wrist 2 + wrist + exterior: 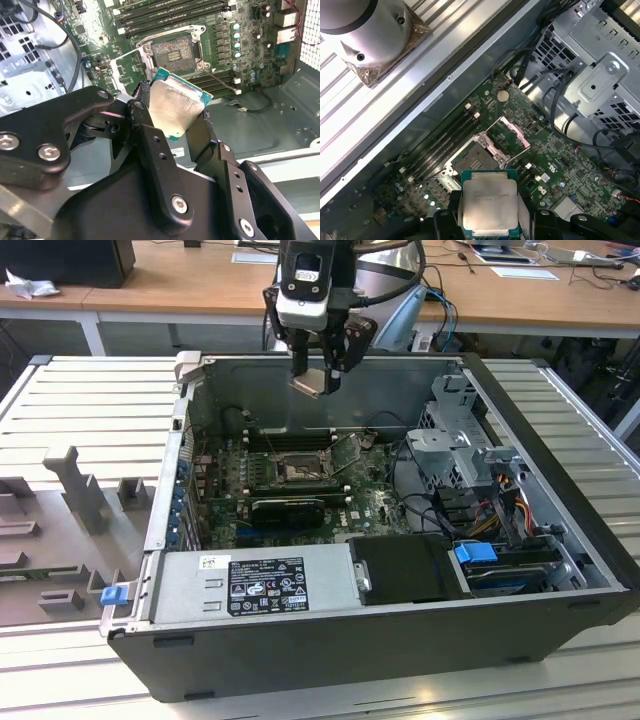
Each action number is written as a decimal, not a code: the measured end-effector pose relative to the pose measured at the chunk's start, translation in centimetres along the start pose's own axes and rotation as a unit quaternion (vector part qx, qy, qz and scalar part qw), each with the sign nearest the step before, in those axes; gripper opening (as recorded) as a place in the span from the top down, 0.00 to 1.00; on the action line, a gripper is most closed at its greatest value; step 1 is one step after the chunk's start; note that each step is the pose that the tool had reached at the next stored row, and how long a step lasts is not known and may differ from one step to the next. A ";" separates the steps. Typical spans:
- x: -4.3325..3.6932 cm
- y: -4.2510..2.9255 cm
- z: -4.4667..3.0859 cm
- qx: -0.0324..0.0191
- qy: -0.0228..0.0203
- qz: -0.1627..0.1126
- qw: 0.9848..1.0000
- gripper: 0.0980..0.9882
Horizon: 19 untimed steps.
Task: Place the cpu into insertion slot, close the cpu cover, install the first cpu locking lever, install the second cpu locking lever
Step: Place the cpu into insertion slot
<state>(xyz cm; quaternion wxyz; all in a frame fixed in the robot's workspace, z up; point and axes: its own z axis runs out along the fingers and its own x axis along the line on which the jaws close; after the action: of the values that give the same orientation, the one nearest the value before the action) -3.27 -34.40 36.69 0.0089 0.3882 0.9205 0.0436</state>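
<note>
The tool (318, 375) grips the cpu (310, 383) by its edges, up above the open computer case (400, 640). Below the tool the insertion slot (297, 468) lies bare, with the cpu cover (512, 132) flipped open beside it.

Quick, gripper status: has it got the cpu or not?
Gripper: closed on the cpu, holding it in the air, clear of the insertion slot; cpu not yet seated.
</note>
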 end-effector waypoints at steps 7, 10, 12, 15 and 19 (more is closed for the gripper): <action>0.00 -0.02 0.21 -0.001 -0.005 0.059 0.998 0.51; -0.01 -0.03 0.41 -0.001 -0.007 0.076 0.997 0.51; -0.01 -0.06 0.73 -0.001 -0.007 0.077 0.997 0.51; -0.02 -0.11 1.22 0.000 -0.008 0.078 0.997 0.51; -0.03 -0.13 1.52 0.000 -0.012 0.107 0.994 0.51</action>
<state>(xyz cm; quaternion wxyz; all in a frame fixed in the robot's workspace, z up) -3.27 -34.40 35.16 0.0150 0.4854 0.8733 0.0394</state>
